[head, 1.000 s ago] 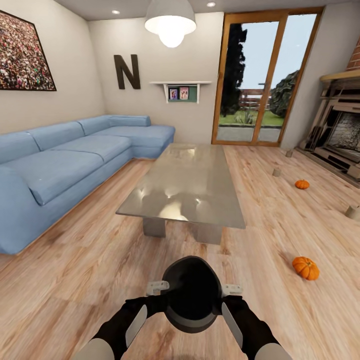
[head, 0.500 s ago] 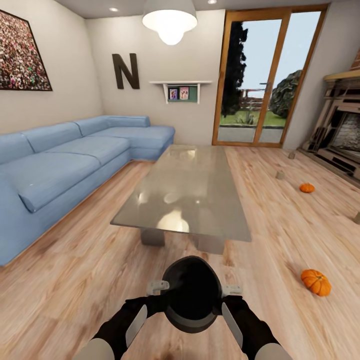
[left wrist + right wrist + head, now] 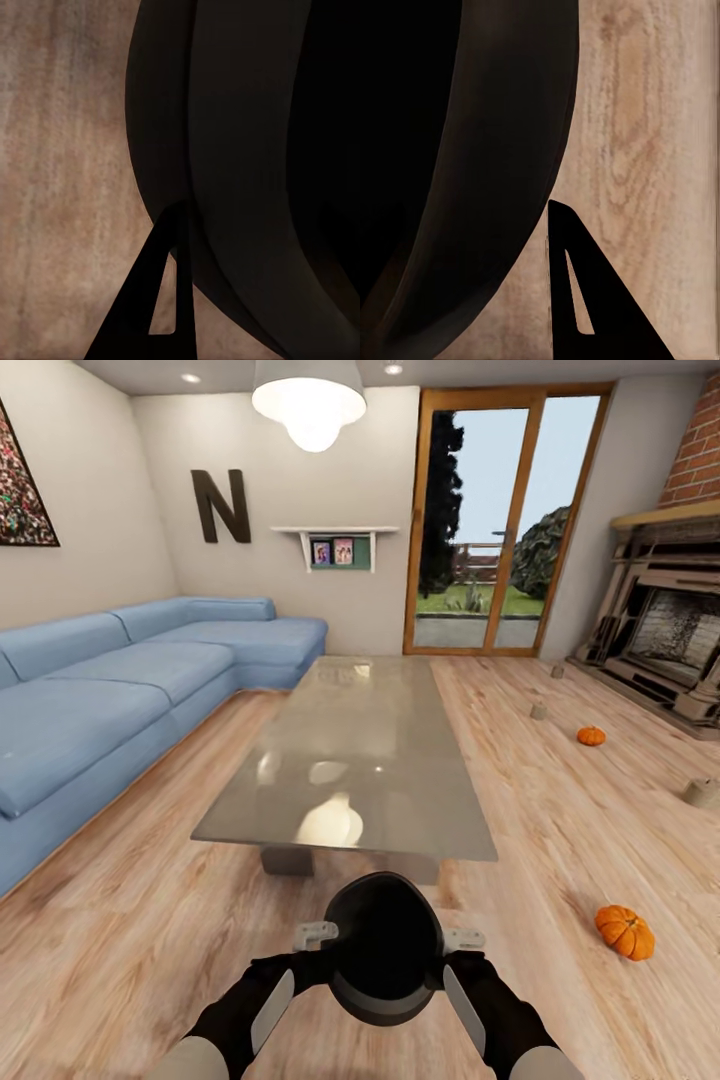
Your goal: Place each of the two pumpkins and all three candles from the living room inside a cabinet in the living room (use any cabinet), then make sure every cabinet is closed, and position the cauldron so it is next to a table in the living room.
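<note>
We hold the cauldron (image 3: 385, 948) between both arms, lifted over the wood floor (image 3: 150, 920) just short of the near end of the glass worktop (image 3: 350, 750). The left gripper (image 3: 312, 937) presses on one flank of the black pot and the right gripper (image 3: 462, 939) on the other. In each wrist view one dark finger lies against the curved wall of the pot, but the second finger is hidden, so we cannot tell how the jaws stand; probably they clamp the rim, yet the pictures do not settle it.

We judge the task to be at an early stage. The cauldron part is close to done: the pot is near the worktop and needs only setting down beside it. The rest is untouched. One pumpkin (image 3: 624, 931) lies on the floor to our right, the other pumpkin (image 3: 591, 736) farther off toward the fireplace (image 3: 670, 650). Three candles stand on the floor: a candle (image 3: 539, 711) near the far pumpkin, a candle (image 3: 557, 671) by the glass door (image 3: 495, 530), and a candle (image 3: 701, 792) at the right edge. All five must yet go into a cabinet, and its fronts must be shut.
</note>
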{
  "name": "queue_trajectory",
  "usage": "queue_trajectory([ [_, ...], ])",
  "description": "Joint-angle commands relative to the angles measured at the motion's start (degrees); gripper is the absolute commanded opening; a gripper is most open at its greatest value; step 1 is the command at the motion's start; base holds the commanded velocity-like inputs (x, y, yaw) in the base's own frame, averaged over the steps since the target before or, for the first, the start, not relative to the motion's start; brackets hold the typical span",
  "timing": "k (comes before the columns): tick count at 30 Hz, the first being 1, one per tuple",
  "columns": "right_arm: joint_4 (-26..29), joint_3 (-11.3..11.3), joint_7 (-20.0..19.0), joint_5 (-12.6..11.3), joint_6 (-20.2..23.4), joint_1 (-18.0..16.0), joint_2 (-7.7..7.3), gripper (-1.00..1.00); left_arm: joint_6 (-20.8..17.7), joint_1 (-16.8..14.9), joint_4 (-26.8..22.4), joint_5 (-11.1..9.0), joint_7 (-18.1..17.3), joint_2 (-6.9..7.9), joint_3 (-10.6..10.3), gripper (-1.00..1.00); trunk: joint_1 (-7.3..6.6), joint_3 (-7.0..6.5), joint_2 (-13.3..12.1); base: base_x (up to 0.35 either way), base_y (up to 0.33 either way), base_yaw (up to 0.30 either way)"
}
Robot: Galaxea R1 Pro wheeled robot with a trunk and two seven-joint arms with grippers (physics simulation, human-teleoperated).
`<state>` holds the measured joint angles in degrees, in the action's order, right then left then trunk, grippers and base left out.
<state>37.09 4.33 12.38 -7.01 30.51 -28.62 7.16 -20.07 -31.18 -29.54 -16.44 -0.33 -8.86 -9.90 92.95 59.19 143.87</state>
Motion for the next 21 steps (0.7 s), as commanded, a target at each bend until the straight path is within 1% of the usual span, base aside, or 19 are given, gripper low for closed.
queue_trajectory([
  [1, -0.09, 0.50, 0.45, -1.16, 0.23, -0.03, -0.31, -1.00, 0.29, -0.03, -0.72, -0.78, 0.05, 0.09, -0.64, -1.00, -0.02, 0.01, 0.03, 0.010, 0.006, -0.112],
  [6, -0.09, 0.50, 0.45, -1.16, 0.25, -0.03, -0.31, -1.00, 0.29, -0.03, -0.77, -0.78, 0.07, 0.10, -0.64, -1.00, -0.02, -0.03, 0.03, 0.003, 0.001, -0.027],
  [21, -0.09, 0.50, 0.45, -1.16, 0.24, -0.03, -0.31, -1.00, 0.29, -0.05, -0.77, -0.78, 0.07, 0.07, -0.64, -1.00, 0.37, 3.29, 0.23, 0.000, 0.000, -0.001],
])
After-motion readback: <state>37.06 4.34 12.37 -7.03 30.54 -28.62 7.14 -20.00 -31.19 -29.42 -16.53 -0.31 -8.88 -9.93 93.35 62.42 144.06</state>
